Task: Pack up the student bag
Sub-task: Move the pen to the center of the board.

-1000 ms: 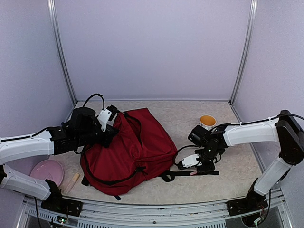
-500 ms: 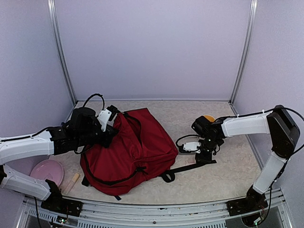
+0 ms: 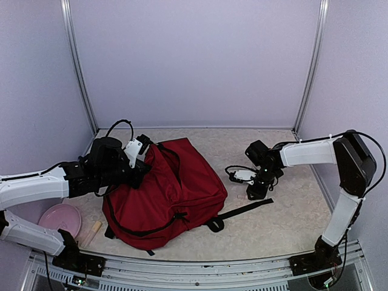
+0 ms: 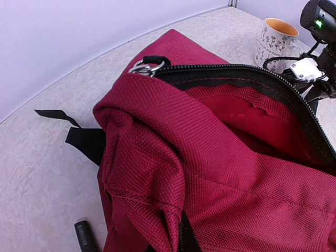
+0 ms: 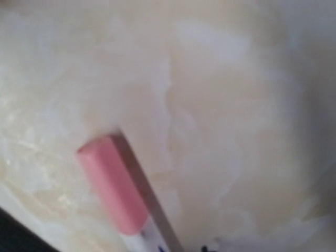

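Containers first. The student bag (image 3: pixel 170 194) lies on the table (image 3: pixel 291 212) with its top end at the left claw (image 3: pixel 143 163) and its body running away from that claw toward the table's middle. Its zipper (image 4: pixel 236 73) is undone and the mouth gapes. Through the left wrist camera we see only red lining inside and cannot make out any contents. A metal ring (image 4: pixel 146 67) sits at the zipper's end, just ahead of the claw. A flowered mug (image 4: pixel 275 38) stands just beside the right claw (image 3: pixel 254 191); we can see its orange inside.

Arms. The left arm reaches in low from the left. Its claw is clamped tight on the bunched fabric at the bag's rim, holding the mouth up. The right arm stretches in from the right wall with the wrist bent down over the tabletop. Its fingers do not show, so we cannot tell how that claw stands. Its blurred camera shows a pink-tipped stick (image 5: pixel 113 184) lying on the table directly under it.

Room. A black strap (image 3: pixel 245 209) trails on the near side of the right claw. Bare tabletop shows between that claw and the bag, and out to the right wall. On the near side of the left claw, near the left edge, lie a pink plate (image 3: pixel 59 218) and a wooden cylinder (image 3: pixel 93 231).
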You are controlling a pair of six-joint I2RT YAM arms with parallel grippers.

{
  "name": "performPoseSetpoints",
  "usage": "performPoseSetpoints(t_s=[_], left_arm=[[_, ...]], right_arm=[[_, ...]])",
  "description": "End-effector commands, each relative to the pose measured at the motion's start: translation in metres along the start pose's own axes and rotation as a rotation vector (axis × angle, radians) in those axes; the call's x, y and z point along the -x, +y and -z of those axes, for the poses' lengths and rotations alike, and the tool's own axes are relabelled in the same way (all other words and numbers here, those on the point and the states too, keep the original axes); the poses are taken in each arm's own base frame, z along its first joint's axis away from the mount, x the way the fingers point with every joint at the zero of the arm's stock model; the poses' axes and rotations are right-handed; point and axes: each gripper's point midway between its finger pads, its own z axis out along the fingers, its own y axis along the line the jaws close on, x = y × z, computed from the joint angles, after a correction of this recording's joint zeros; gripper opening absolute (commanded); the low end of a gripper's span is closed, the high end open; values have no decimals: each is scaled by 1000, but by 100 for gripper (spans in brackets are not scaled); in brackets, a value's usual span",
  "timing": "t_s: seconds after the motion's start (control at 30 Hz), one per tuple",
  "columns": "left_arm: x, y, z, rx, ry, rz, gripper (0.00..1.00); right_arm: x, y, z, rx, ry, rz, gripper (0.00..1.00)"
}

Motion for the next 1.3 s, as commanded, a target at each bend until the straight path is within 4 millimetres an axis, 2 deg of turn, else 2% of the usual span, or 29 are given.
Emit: performPoseSetpoints(t_s=[0.0,0.2,0.37,0.5,0.6,0.87,1.07,1.13,1.27], left_arm=[[40,-1,15,0,-128,-9,0],[40,-1,15,-2,-127,-10,0],[40,-1,15,-2,-127,-9,0],[40,-2,14,-6,-127,-10,0],[40,-1,15,-4,-127,-9,0],[40,-1,15,-4,-128,-10,0],[39,-1,15,-4,-126,-9,0],[39,-2,14,-6,-125,-9,0],[39,-1,14,-4,-125,-8,0]], right_arm=[[-3,-10,-9,-14,30,-65,34],[-19,-4,-21,-27,136,-81,33],[-24,16,-24,14,153,-56,12],[-14,22,-18,35,115,-56,0],[-2,22,-10,43,60,-62,0],[33,21,27,49,-125,-87,0],[50,15,52,13,-236,-102,0],[62,12,66,6,-300,-105,0],[96,12,112,17,-501,-109,0]])
